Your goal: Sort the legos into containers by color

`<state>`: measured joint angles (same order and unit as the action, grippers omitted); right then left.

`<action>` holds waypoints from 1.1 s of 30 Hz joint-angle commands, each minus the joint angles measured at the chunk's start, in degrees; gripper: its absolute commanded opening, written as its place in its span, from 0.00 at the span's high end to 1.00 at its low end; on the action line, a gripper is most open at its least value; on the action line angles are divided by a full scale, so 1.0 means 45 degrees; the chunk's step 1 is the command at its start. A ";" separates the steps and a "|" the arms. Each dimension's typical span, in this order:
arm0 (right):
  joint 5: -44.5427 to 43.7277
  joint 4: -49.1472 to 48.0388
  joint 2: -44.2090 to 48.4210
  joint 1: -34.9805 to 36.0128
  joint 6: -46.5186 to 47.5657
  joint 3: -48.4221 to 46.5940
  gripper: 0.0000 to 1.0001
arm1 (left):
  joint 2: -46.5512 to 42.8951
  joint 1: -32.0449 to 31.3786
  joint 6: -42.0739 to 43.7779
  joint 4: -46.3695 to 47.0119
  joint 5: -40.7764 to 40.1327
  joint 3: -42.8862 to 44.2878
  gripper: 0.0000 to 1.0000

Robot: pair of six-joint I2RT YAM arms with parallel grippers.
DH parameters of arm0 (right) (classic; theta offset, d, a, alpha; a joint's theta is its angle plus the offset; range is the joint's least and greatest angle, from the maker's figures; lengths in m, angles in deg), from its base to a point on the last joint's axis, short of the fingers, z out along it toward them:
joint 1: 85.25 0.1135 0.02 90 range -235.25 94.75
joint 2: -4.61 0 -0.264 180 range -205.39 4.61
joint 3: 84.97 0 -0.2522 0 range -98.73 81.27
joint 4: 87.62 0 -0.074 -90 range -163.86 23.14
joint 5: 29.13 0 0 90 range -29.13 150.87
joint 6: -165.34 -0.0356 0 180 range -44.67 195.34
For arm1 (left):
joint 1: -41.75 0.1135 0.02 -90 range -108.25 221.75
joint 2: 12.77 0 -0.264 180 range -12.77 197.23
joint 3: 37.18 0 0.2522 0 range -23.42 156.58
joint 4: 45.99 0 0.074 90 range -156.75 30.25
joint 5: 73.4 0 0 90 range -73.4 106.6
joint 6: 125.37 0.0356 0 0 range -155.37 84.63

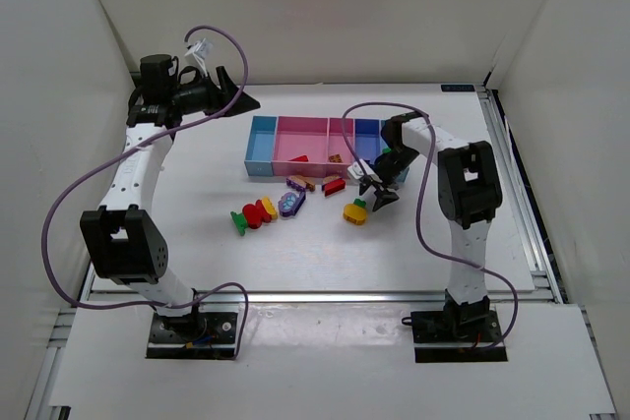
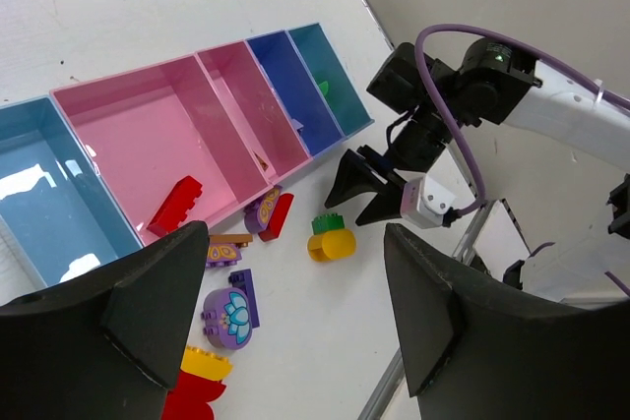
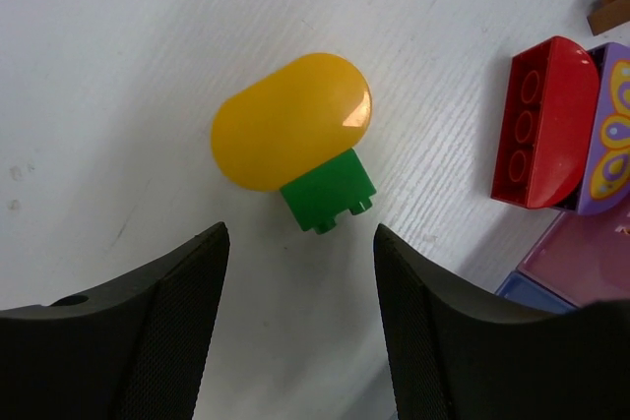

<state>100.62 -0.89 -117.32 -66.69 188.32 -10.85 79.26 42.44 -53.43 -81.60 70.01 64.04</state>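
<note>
The right gripper (image 1: 377,191) hangs just over the yellow piece with the green block (image 1: 354,211), which lies on the table in front of the containers (image 1: 261,145). Its fingers are apart and empty, and the left gripper (image 1: 239,91), up at the far left, is spread with nothing in it too. To my eye, fingers closing off-centre on that rounded yellow top could squirt it sideways toward the red piece (image 1: 334,185) nearby.

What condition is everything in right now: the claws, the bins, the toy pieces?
left gripper: open, empty, raised above the table.
right gripper: open, empty, near the yellow-and-green piece.
yellow-and-green piece: lying loose, untouched.
large pink bin: holds one red piece.
teal bin: holds a green piece.
</note>
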 commanded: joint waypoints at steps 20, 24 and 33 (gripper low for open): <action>0.0405 -0.1059 -0.0679 0.0541 1.3563 -0.0546 0.34 | -0.0509 0.0120 0.0186 0.0069 0.0046 -0.0080 0.16; 0.0562 -0.0904 -0.0483 0.0698 1.3621 -0.0409 0.35 | -0.0490 0.0179 0.0089 0.0147 0.0104 -0.0158 0.17; 0.0582 -0.0532 -0.0112 0.0893 1.3836 0.0118 0.40 | -0.0782 0.0296 0.0049 0.0167 0.0182 -0.0373 0.16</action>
<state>101.78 -5.39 -120.49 -62.75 188.37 -11.00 79.26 43.19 -53.41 -81.58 69.86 63.19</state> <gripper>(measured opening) 0.604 0.830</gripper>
